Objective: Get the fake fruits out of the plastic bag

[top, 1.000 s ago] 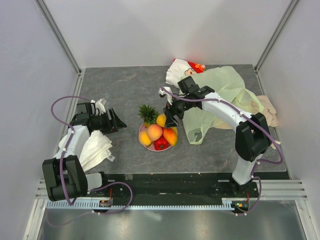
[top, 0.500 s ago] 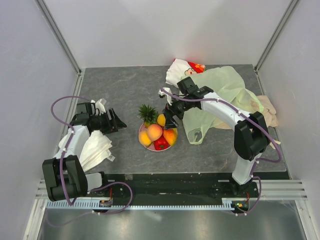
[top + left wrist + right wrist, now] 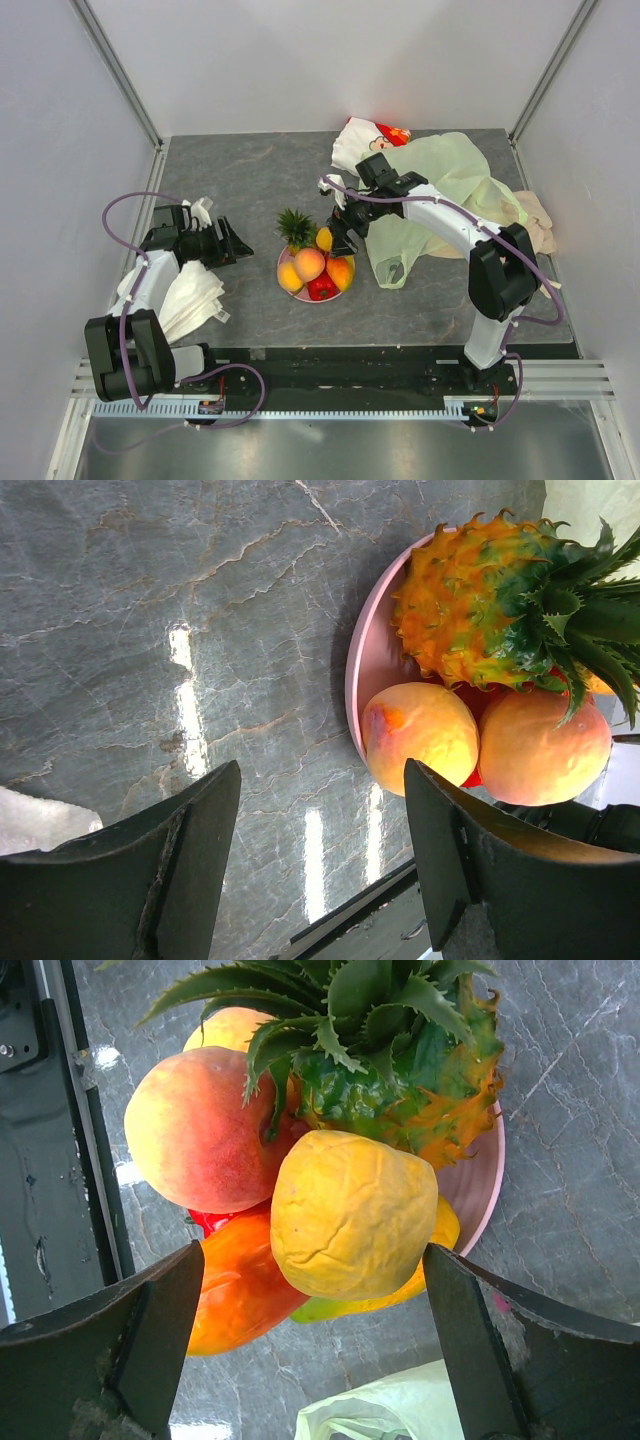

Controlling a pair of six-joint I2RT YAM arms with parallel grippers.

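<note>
On table (image 3: 240,170), plate (image 3: 282,262) sat heaped with fruits: pineapple (image 3: 296,227) at 11 o'clock, yellow fruit (image 3: 323,240) at 1, peach (image 3: 309,263) centre, orange (image 3: 289,277) at 8, pepper (image 3: 321,288) at 6, mango (image 3: 341,271) at 4. Just over yellow fruit hung right gripper (image 3: 338,234). From plate, bag (image 3: 450,175) lay at 2 o'clock, its handle loop (image 3: 395,270) at 3. Beyond, pouch (image 3: 365,135) at 1, touching bag. Beige cloth (image 3: 540,225) at bag's 4 o'clock edge. At plate's 9 o'clock, apart from it, left gripper (image 3: 236,246), jaws spread, faced plate. White cloth (image 3: 190,295) lay beside left arm.
</note>
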